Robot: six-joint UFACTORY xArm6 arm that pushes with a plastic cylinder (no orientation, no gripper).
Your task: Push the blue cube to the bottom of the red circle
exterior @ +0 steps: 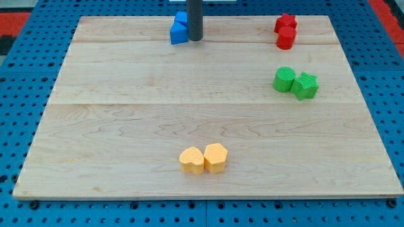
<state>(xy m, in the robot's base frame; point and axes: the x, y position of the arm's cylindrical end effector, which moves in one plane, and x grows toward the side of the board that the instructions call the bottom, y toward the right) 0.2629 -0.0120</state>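
Observation:
My tip (pixel 195 39) is at the view's top, left of centre, on the wooden board. It stands just right of two blue blocks, touching or nearly touching them. The upper blue block (pixel 181 18) looks like the cube and is partly hidden by the rod. The lower blue block (pixel 178 33) is wedge-like. The red circle (pixel 285 39) sits at the view's top right, with a red star-like block (pixel 285 23) touching it just above. The red pair is far to the right of my tip.
A green circle (pixel 284 79) and a green star-like block (pixel 306 86) sit together on the right, below the red pair. A yellow heart-like block (pixel 192 160) and a yellow hexagon (pixel 215 157) sit together near the bottom centre. The board's edge (pixel 208 198) runs along the bottom.

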